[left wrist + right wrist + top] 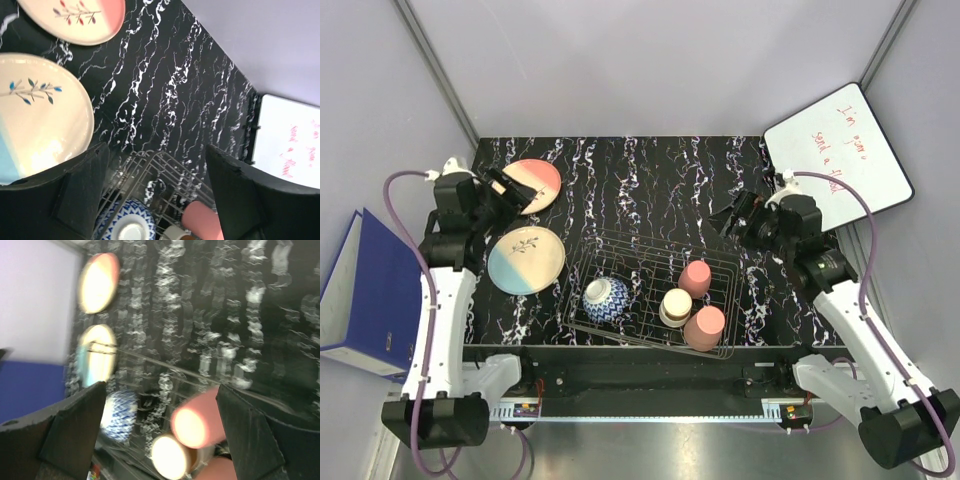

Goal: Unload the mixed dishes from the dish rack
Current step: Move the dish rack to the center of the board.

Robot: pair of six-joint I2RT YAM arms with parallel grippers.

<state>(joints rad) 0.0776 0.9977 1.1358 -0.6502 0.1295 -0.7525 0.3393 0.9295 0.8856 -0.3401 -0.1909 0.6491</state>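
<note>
While the left gripper [513, 190] and right gripper [727, 217] both gape empty, the dish rack [645, 265] sits between them (bowl [606, 297] and cups [695, 278] inside); plates [526, 259] lie under the left gripper.

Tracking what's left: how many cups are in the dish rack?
3: far pink cup at the back, cream cup between, near pink cup at the front. None appear hidden.

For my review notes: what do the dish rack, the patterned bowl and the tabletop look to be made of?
Dish rack: thin dark metal wire, going by its slim grid with a faint sheen.
Blue-and-white bowl: probably glazed ceramic, given its glossy painted pattern; melamine cannot be ruled out.
Table: black marble-look surface with white veins, slightly glossy. It may be printed laminate or real stone.
</note>
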